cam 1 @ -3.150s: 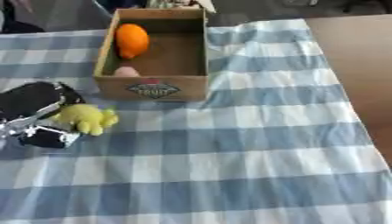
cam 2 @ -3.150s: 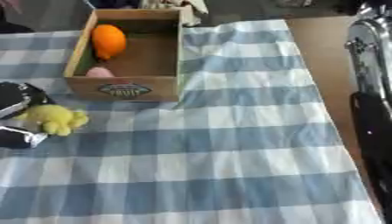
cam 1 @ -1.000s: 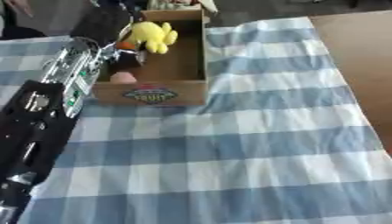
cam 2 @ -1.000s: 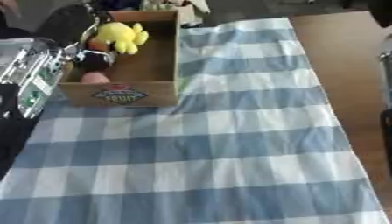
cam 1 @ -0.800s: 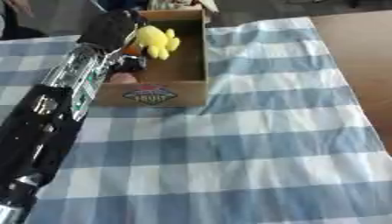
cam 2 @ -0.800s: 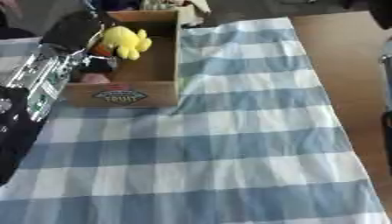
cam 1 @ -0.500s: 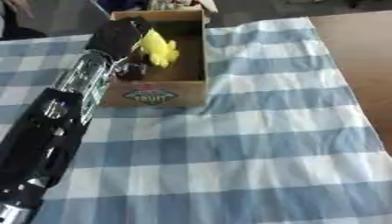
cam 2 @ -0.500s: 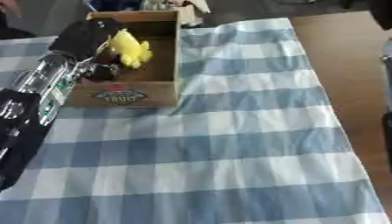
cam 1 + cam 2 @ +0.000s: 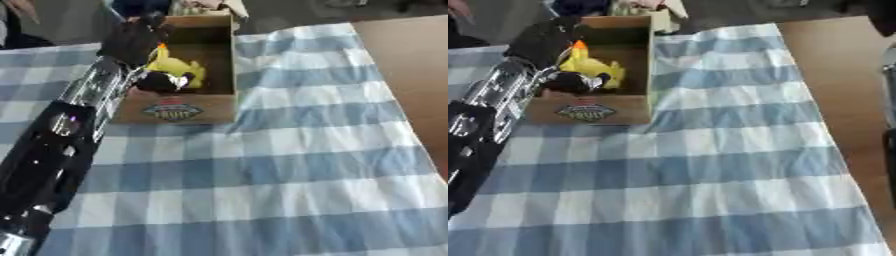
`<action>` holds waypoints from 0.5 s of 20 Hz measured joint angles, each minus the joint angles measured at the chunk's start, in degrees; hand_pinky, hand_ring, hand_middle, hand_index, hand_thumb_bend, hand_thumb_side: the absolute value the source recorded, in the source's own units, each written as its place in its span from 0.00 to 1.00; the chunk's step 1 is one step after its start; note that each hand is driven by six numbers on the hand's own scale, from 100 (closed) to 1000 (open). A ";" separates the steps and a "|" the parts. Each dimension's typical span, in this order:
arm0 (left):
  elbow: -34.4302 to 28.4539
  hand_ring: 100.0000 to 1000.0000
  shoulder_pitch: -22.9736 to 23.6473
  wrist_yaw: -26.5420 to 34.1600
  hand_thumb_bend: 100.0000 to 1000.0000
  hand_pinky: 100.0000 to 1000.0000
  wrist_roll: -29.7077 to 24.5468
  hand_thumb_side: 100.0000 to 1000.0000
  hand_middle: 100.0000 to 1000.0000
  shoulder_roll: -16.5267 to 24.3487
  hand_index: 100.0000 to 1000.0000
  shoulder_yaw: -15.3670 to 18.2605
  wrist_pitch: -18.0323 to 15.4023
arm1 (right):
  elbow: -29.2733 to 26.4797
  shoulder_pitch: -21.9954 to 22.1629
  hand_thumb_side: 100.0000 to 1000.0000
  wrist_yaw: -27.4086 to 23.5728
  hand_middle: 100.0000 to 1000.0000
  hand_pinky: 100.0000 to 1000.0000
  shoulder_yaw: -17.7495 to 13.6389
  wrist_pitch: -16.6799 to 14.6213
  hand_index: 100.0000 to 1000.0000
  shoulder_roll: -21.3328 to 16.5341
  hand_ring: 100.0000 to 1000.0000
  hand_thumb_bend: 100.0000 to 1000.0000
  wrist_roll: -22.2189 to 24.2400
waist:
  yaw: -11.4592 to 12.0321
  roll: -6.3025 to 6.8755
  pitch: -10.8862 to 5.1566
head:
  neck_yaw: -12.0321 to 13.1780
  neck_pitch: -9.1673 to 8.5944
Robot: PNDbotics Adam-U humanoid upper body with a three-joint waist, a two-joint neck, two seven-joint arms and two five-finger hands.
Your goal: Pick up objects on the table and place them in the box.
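Fingers of left hand (image 9: 140, 37) curled round yellow toy (image 9: 178, 68), now lowered inside box (image 9: 179, 107) from above the rim 1 s ago; release seems next; right hand unseen

One box (image 9: 179, 107), one yellow soft toy (image 9: 175, 67) inside, one orange thing (image 9: 579, 45), perhaps a fruit, and one checked cloth (image 9: 289, 165).

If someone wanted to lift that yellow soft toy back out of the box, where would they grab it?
By its plump yellow body, from straight above. The yellow toy lies low inside the box, whose walls block any sideways approach, and the left hand crowds its left side.
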 measured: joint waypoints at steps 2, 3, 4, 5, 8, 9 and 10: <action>-0.91 0.97 0.00 0.80 0.27 0.78 0.35 0.79 0.96 0.05 1.00 -0.02 0.02 | 0.00 0.06 0.52 -0.02 0.62 0.90 -0.01 0.10 0.84 0.01 0.78 0.00 -0.10 | 0.21 -0.07 -0.34 | -0.04 0.03; -1.70 0.94 0.00 1.35 0.04 0.76 0.59 0.63 0.92 0.07 1.00 -0.04 -0.04 | 0.00 0.10 0.52 -0.03 0.62 0.90 -0.01 0.14 0.84 0.02 0.78 0.00 -0.15 | 0.29 -0.16 -0.46 | -0.07 0.06; -3.04 0.93 0.01 2.15 0.00 0.75 1.09 0.59 0.91 0.08 1.00 -0.06 -0.02 | 0.00 0.27 0.52 -0.07 0.62 0.90 -0.02 0.20 0.84 0.02 0.78 0.00 -0.22 | 0.45 -0.25 -0.56 | -0.18 0.28; -4.79 0.90 0.09 3.20 0.00 0.71 1.78 0.47 0.87 0.22 0.98 -0.07 0.12 | 0.00 0.47 0.52 -0.13 0.62 0.90 -0.02 0.26 0.84 0.02 0.78 0.00 -0.31 | 0.65 -0.33 -0.69 | -0.28 0.50; -13.43 0.83 1.76 9.37 0.00 0.64 5.22 0.44 0.79 0.98 0.94 -0.12 1.66 | 0.00 0.76 0.52 -0.28 0.62 0.90 -0.07 0.32 0.84 0.05 0.78 0.00 -0.61 | 1.30 -0.57 -1.38 | -0.59 1.04; -17.72 0.78 2.87 12.43 0.00 0.59 6.80 0.43 0.74 1.39 0.91 -0.25 2.49 | 0.00 0.98 0.52 -0.37 0.62 0.90 -0.16 0.37 0.84 0.06 0.78 0.00 -0.78 | 1.62 -0.70 -1.57 | -0.77 1.26; -22.26 0.77 4.26 15.56 0.00 0.58 8.35 0.44 0.73 2.01 0.91 -0.41 3.36 | 0.00 1.10 0.52 -0.43 0.62 0.90 -0.28 0.42 0.84 0.08 0.78 0.00 -0.94 | 1.95 -0.79 -1.70 | -1.00 1.52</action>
